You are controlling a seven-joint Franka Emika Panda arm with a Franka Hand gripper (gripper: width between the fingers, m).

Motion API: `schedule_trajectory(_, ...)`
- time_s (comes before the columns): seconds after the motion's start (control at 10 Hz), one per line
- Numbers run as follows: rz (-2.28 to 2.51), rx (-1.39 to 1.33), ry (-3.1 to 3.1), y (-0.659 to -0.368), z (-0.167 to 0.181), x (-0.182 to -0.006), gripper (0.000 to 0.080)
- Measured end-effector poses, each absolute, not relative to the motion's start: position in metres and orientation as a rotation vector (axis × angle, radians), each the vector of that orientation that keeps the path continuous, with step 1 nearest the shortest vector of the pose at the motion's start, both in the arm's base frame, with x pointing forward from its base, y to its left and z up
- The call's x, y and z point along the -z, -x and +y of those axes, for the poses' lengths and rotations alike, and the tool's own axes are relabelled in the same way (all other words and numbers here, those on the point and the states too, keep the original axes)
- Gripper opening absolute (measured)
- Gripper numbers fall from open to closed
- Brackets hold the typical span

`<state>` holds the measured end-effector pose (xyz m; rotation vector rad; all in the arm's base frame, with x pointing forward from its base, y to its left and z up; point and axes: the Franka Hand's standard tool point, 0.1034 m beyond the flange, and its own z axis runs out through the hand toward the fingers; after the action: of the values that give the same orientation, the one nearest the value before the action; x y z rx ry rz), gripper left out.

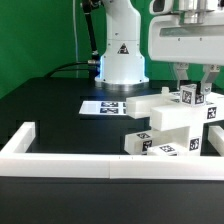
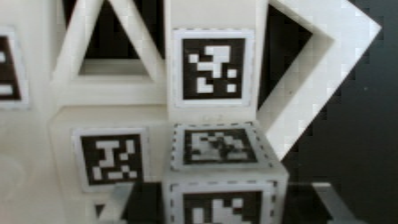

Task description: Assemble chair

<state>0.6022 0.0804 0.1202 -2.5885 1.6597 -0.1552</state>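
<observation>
In the exterior view my gripper (image 1: 192, 86) hangs at the right, shut on a white square leg (image 1: 189, 97) with black-and-white tags. The leg sits on top of the chair's stacked white parts (image 1: 172, 122), on or just above them; more tagged pieces (image 1: 160, 147) lie lower in front. The wrist view shows the tagged leg (image 2: 222, 150) held between my gripper (image 2: 226, 206) fingers. Past it stands the white X-braced frame (image 2: 311, 60) with a tag (image 2: 214, 62). A dark finger (image 2: 331, 200) shows at the leg's side.
A long low white rail (image 1: 70, 163) runs along the front and turns back at the exterior view's left. The marker board (image 1: 104, 106) lies flat by the arm's white base (image 1: 120, 60). A green backdrop stands behind.
</observation>
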Motion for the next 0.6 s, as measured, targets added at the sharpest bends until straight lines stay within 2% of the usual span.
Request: schedule_trajectory(0.6, 2.148, 0.113, 2.144, -0.603, 0.0834, -0.1203, 0.0285)
